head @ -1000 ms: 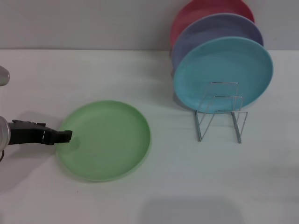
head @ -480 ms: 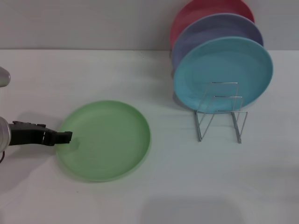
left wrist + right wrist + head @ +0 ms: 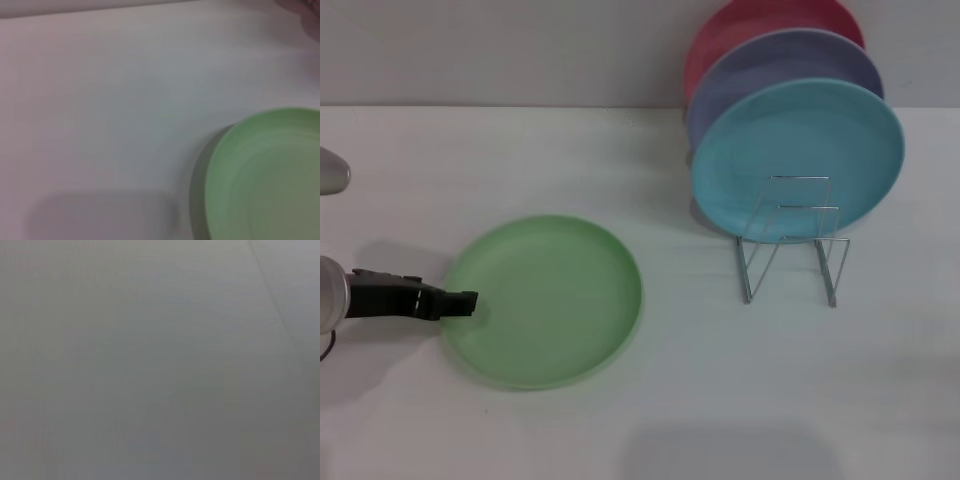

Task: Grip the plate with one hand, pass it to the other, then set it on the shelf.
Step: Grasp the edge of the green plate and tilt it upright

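The light green plate [image 3: 545, 300] lies flat on the white table, left of centre in the head view. My left gripper [image 3: 466, 303] reaches in low from the left edge, and its black tip sits at the plate's left rim. Whether it touches the rim is unclear. The left wrist view shows part of the plate [image 3: 265, 175] with its shadow on the table. The wire shelf [image 3: 790, 250] stands to the right of the plate, and its front loops hold nothing. My right gripper is out of view, and the right wrist view shows only a plain grey surface.
Three plates stand upright in the back of the shelf: a sky-blue plate [image 3: 798, 160] in front, a lavender plate [image 3: 770, 65] behind it, and a red plate [image 3: 750, 25] last. A grey wall runs along the table's far edge.
The left gripper's tip has moved down slightly at the plate's left rim. The plate and shelf have not moved.
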Robot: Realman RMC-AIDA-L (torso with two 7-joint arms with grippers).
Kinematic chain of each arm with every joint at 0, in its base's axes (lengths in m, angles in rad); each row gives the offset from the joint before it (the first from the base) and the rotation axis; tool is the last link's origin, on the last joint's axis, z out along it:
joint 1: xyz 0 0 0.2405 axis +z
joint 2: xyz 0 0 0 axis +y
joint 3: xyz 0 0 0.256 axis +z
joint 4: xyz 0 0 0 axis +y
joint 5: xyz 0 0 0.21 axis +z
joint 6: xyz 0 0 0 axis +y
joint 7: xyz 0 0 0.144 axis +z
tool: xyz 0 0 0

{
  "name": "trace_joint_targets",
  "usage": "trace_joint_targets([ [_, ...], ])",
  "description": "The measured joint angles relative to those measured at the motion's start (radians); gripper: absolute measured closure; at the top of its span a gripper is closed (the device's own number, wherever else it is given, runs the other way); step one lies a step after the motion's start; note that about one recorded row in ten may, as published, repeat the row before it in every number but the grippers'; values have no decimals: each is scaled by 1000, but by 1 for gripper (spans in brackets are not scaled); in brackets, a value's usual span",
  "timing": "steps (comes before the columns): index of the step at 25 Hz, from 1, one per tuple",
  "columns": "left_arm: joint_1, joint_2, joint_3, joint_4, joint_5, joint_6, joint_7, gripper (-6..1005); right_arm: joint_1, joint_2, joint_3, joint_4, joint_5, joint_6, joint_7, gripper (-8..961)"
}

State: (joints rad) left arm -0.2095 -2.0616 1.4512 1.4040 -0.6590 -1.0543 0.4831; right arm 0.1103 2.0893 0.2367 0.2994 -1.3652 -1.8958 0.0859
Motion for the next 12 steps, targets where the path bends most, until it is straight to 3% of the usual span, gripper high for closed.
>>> trace_joint_targets([
  [12, -22, 0, 2, -42, 3, 8, 0, 271, 0, 0, -11, -2, 0, 0, 0, 118],
])
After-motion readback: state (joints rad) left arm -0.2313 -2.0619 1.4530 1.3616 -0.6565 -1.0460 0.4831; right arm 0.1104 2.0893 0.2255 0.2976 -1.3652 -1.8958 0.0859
